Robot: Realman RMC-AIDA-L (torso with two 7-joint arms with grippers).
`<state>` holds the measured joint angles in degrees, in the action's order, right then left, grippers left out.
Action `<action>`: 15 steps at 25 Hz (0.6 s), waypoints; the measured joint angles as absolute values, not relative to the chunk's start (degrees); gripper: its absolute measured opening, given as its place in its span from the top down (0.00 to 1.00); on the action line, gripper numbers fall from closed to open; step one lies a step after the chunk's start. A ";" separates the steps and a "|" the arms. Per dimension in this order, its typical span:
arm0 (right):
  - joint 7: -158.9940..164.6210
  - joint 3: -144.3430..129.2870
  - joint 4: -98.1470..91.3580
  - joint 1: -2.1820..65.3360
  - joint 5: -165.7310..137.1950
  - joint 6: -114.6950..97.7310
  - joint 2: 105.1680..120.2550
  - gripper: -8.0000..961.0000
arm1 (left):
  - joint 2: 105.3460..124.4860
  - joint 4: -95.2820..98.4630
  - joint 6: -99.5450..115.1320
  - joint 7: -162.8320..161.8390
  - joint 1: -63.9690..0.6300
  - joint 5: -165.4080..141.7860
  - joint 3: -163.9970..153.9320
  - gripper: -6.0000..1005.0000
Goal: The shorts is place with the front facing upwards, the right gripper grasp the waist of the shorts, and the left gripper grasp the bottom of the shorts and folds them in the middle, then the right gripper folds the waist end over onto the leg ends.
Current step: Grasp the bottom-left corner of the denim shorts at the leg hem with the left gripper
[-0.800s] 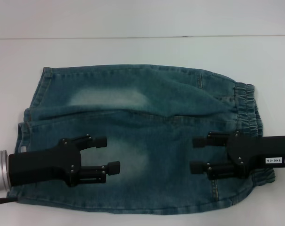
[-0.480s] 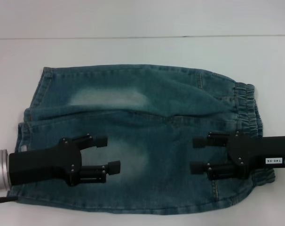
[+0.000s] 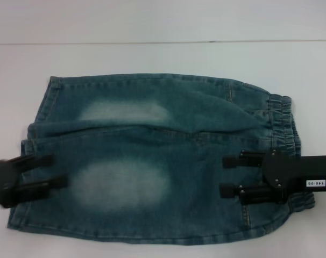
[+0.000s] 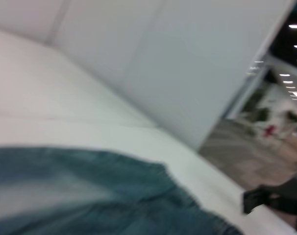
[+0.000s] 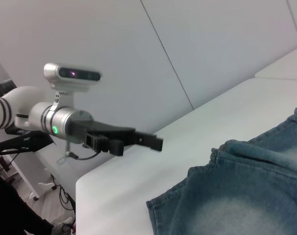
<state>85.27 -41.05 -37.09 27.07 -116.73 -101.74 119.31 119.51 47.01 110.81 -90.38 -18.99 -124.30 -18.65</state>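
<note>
1. the blue-green denim shorts with pale faded patches point(image 3: 152, 161) lie spread flat on the white table point(image 3: 163, 59), front side up, one half lying over the other along a crease that runs from the leg ends to the waist end
2. the waist of the shorts, a puckered elastic band point(image 3: 284, 121), is at the robot's right; the bottom of the shorts, the straight stitched hems point(image 3: 36, 121), is at the robot's left
3. the right gripper, black with two fingers on a black boxy arm bearing a small white label point(image 3: 225, 176), hangs over the waist end near the pocket stitching; its fingers are spread apart, pointing toward the leg ends, with nothing between them
4. the left gripper, black with two fingers point(image 3: 59, 171), sits at the left edge of the head view over the hem of the nearer leg; its fingers are parted and hold nothing
5. in the right wrist view the left gripper point(image 5: 158, 143) shows its silver wrist with a green light point(image 5: 54, 129), held above the table edge, apart from the cloth
6. the left wrist view shows a band of denim point(image 4: 89, 196) on the table
</note>
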 joint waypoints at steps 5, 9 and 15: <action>85.31 -41.03 -37.09 27.08 -116.53 -101.77 119.31 0.10 | 118.84 50.47 111.13 -95.14 -17.25 -132.50 -12.61 0.08; 85.32 -41.04 -37.09 27.35 -116.53 -101.78 119.33 0.10 | 118.70 50.74 109.58 -95.90 -17.25 -137.12 -11.13 0.08; 85.41 -41.04 -37.08 27.21 -116.48 -101.78 119.25 0.10 | 118.69 50.65 105.23 -96.55 -17.66 -140.77 -11.33 0.08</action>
<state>85.41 -41.04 -37.08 27.21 -116.48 -101.78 119.25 118.69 50.65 105.23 -96.55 -17.66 -140.77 -11.33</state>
